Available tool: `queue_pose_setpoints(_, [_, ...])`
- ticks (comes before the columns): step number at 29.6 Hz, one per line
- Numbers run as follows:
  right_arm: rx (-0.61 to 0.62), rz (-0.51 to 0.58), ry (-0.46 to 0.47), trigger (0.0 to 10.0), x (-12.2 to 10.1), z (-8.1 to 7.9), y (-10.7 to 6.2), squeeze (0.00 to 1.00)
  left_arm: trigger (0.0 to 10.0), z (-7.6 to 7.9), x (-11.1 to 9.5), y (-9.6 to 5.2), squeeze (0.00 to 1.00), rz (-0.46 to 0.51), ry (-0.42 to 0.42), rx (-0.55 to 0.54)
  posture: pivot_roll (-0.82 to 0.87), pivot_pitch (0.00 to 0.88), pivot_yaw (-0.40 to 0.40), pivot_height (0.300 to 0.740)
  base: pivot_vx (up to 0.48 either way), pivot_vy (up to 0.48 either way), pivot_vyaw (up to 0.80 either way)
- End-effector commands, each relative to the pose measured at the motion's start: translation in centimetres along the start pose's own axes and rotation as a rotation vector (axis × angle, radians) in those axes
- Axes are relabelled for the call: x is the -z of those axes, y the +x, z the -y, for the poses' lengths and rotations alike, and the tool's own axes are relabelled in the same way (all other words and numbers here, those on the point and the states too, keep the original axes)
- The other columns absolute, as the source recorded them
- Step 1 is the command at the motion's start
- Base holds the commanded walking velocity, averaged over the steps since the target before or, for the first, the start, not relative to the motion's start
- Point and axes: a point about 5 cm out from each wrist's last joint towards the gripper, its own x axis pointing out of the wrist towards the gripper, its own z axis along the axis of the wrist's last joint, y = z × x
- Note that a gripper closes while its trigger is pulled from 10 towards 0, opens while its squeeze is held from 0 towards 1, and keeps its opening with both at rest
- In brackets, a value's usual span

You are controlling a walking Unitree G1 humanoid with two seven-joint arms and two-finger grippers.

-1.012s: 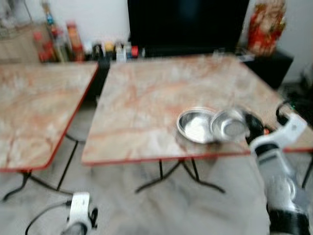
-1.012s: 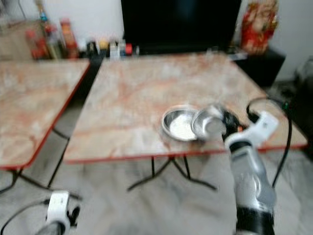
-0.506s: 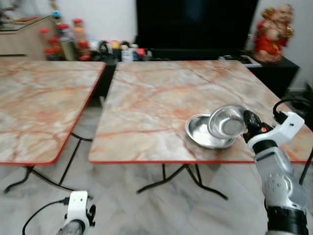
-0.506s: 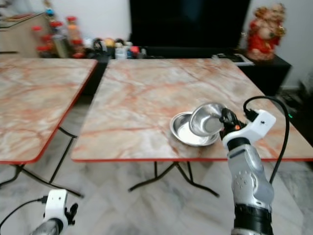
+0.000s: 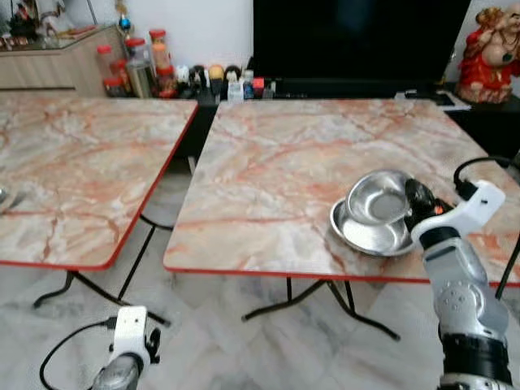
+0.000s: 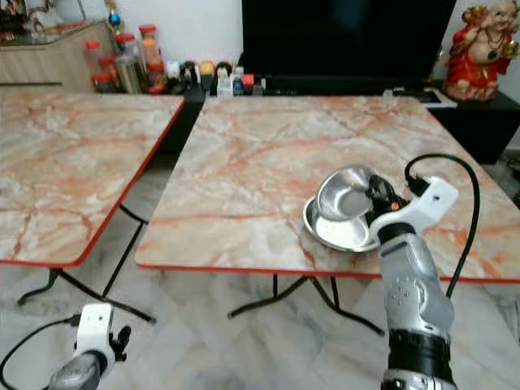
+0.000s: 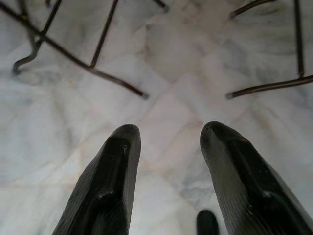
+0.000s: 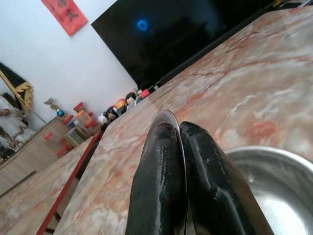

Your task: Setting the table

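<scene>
Steel catches the light at the near right of the marble-topped bench (image 5: 268,171) — two bowls, one above the other. The right gripper (image 6: 375,197) has its fingers (image 8: 161,181) pressed together on the rim of the upper bowl (image 6: 343,195), holding it tilted on edge with its hollow facing left. Just under it the lower bowl (image 6: 340,234) sits flat on the bench, close to the red near edge; whether the two touch cannot be told. The silver right arm (image 6: 410,292) rises from the near right with a black cable looping over its wrist.

The left gripper (image 7: 168,142) hangs idle low at the near left, its fingers parted over the pale marble floor (image 7: 161,63), holding nothing. A second bench (image 5: 73,171) stands to the left, apart from the first. At the far side — a dark television (image 5: 357,36), a row of jars and bottles (image 5: 146,69), and a red figurine (image 5: 490,45) at the far right.
</scene>
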Motion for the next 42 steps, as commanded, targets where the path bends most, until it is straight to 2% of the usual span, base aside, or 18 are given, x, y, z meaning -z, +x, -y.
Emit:
queue_pose_setpoints(1, [0.024,0.044,-0.021,10.0,-0.9,0.5,-0.6,0.00,10.0,-1.3,0.7,-0.3,0.00,-0.034,0.002,-0.026,-0.07,0.000,0.034,0.740,0.000,0.000,0.00])
queue_pose_setpoints(4, [0.035,0.020,-0.022,10.0,-0.1,1.3,-1.4,0.00,10.0,-3.4,0.9,-0.8,0.00,-0.031,-0.006,-0.089,-0.04,0.000,0.016,0.740,0.000,0.000,0.00])
queue_pose_setpoints(9, [0.055,0.002,-0.070,10.0,0.3,2.1,-2.0,0.00,10.0,-5.7,1.8,-1.7,0.00,-0.045,-0.017,-0.138,-0.04,0.010,0.038,0.740,0.000,0.000,0.00])
queue_pose_setpoints(14, [0.051,0.034,-0.093,10.0,-0.6,1.7,-2.0,0.00,10.0,-6.4,1.1,-1.6,0.00,-0.037,0.001,-0.135,-0.06,0.006,0.046,0.740,0.000,0.000,0.00])
queue_pose_setpoints(21, [0.065,0.018,-0.113,10.0,-0.2,1.8,-1.8,0.00,10.0,-6.8,0.4,-1.4,0.00,-0.025,-0.010,-0.155,-0.07,0.000,0.048,0.740,0.000,0.000,0.00])
queue_pose_setpoints(23, [0.093,-0.032,-0.158,10.0,1.1,3.0,-1.9,0.00,10.0,-6.8,-0.4,-1.2,0.00,-0.004,-0.020,-0.155,-0.06,0.000,0.040,0.740,0.000,0.000,0.00])
queue_pose_setpoints(24, [0.145,-0.115,-0.221,10.0,3.1,5.1,-2.5,0.00,10.0,-6.6,-0.7,-1.0,0.00,0.002,-0.027,-0.149,-0.08,0.000,0.045,0.740,0.000,0.000,0.00])
queue_pose_setpoints(25, [0.193,-0.161,-0.249,10.0,4.0,6.4,-2.9,0.00,10.0,-6.5,-0.6,-0.9,0.00,-0.004,-0.027,-0.145,-0.08,0.000,0.045,0.740,0.000,0.000,0.00])
queue_pose_setpoints(26, [0.193,-0.161,-0.249,10.0,4.0,6.4,-2.9,0.00,10.0,-6.5,-0.6,-0.9,0.00,-0.004,-0.027,-0.145,-0.08,0.000,0.045,0.740,0.000,0.000,0.00])
queue_pose_setpoints(27, [0.273,-0.258,-0.298,10.0,5.8,9.1,-4.3,0.00,10.0,-6.2,-0.4,-0.9,0.00,-0.013,-0.029,-0.143,-0.08,0.000,0.040,0.740,0.000,0.000,0.00])
queue_pose_setpoints(28, [0.323,-0.298,-0.316,10.0,6.4,10.4,-5.2,0.00,10.0,-6.1,-0.3,-0.9,0.00,-0.017,-0.033,-0.143,-0.07,0.000,0.035,0.740,0.000,0.000,0.00])
queue_pose_setpoints(31, [0.384,-0.347,-0.306,10.0,7.5,12.2,-6.9,0.00,10.0,-6.1,0.2,-1.0,0.00,-0.030,-0.039,-0.148,-0.08,0.000,0.033,0.740,0.000,0.000,0.00])
queue_pose_setpoints(32, [0.425,-0.374,-0.291,10.0,8.1,13.3,-8.3,0.00,10.0,-6.0,0.8,-1.3,0.00,-0.047,-0.043,-0.151,-0.08,0.000,0.032,0.740,0.000,0.000,0.00])
queue_pose_setpoints(33, [0.439,-0.377,-0.284,10.0,8.2,13.8,-9.0,0.00,10.0,-6.1,1.2,-1.4,0.00,-0.055,-0.047,-0.154,-0.08,0.000,0.035,0.740,0.000,0.000,0.00])
queue_pose_setpoints(35, [0.446,-0.379,-0.295,10.0,8.2,13.9,-9.2,0.00,10.0,-6.1,1.3,-1.5,0.00,-0.057,-0.051,-0.158,-0.08,0.000,0.035,0.740,0.000,0.000,0.00])
queue_pose_setpoints(37, [0.426,-0.347,-0.280,10.0,7.9,13.7,-9.1,0.00,10.0,-6.0,1.3,-1.5,0.00,-0.057,-0.045,-0.149,-0.08,0.000,0.039,0.740,0.000,0.000,0.00])
queue_pose_setpoints(40, [0.335,-0.119,-0.281,10.0,4.8,12.3,-6.9,0.00,10.0,-5.8,0.4,-1.2,0.00,-0.012,-0.068,-0.144,-0.06,0.000,0.039,0.740,0.000,0.000,0.00])
queue_pose_setpoints(42, [0.278,0.014,-0.249,10.0,2.8,11.0,-5.9,0.00,10.0,-5.8,0.1,-1.1,0.00,0.011,-0.093,-0.144,-0.07,0.000,0.042,0.740,0.000,0.000,0.00])
